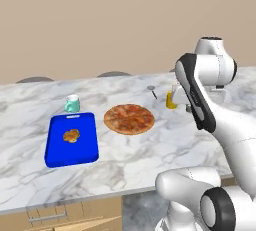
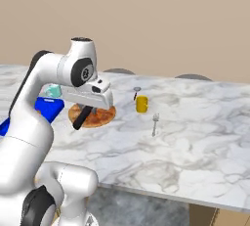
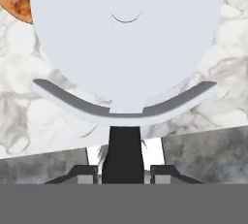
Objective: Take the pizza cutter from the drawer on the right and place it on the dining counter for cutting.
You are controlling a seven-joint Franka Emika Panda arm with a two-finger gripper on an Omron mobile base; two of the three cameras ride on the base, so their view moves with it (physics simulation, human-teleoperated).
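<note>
My gripper (image 3: 123, 174) is shut on the pizza cutter's black handle (image 3: 123, 152). The cutter's silvery round wheel (image 3: 126, 34) points away from the hand, above the white marble dining counter (image 3: 24, 121). In the right base view the gripper (image 2: 89, 106) hangs over the counter (image 2: 195, 146) with the dark handle (image 2: 81, 118) slanting down in front of the pizza (image 2: 100, 116). In the left base view the arm hides the hand. A drawer front is in view below the counter in the left base view.
On the counter (image 1: 150, 150) lie a pizza (image 1: 129, 119), a blue cutting board (image 1: 71, 139) with a brown bit of food, a teal mug (image 1: 72, 103), a yellow cup (image 1: 171, 100) and a small utensil (image 1: 151, 91). A fork (image 2: 155, 122) lies right of the cup.
</note>
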